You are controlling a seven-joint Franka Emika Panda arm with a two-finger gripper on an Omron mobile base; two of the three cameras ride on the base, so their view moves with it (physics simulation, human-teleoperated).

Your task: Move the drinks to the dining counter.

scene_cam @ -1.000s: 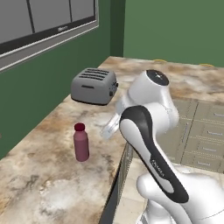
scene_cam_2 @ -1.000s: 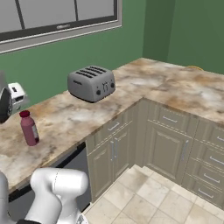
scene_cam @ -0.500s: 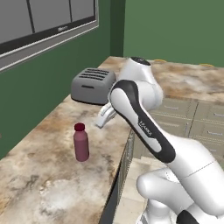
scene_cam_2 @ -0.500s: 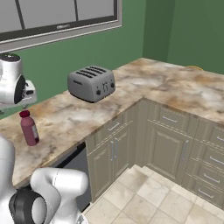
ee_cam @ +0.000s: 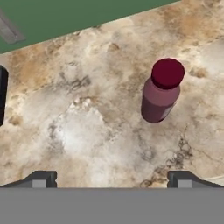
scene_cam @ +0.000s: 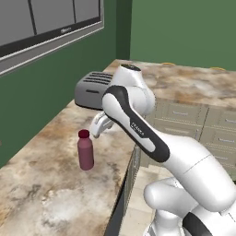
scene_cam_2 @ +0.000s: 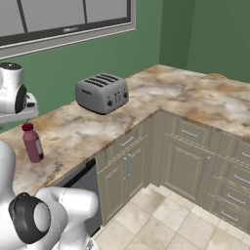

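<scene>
A dark red bottle with a red cap [scene_cam: 85, 150] stands upright on the marbled beige-and-brown countertop [scene_cam: 50, 193], left of the toaster; it is also in the right base view [scene_cam_2: 32, 142]. My gripper [scene_cam: 95, 132] hovers just above and to the right of the bottle, apart from it. In the hand view the gripper [ee_cam: 111, 181] is open, with nothing between its fingertips [ee_cam: 41, 179], and the bottle [ee_cam: 162, 89] sits ahead and to the right. I cannot tell whether this countertop is the dining counter.
A silver four-slot toaster [scene_cam: 94, 90] stands on the counter behind the hand, against the green wall [scene_cam: 41, 83]. The counter turns a corner to the right, above beige drawer fronts with silver handles [scene_cam_2: 188, 133]. A tiled floor [scene_cam_2: 161, 219] lies below.
My arm has swung left and the hand has come closer to the dark red bottle. The bottle and toaster have not moved.
</scene>
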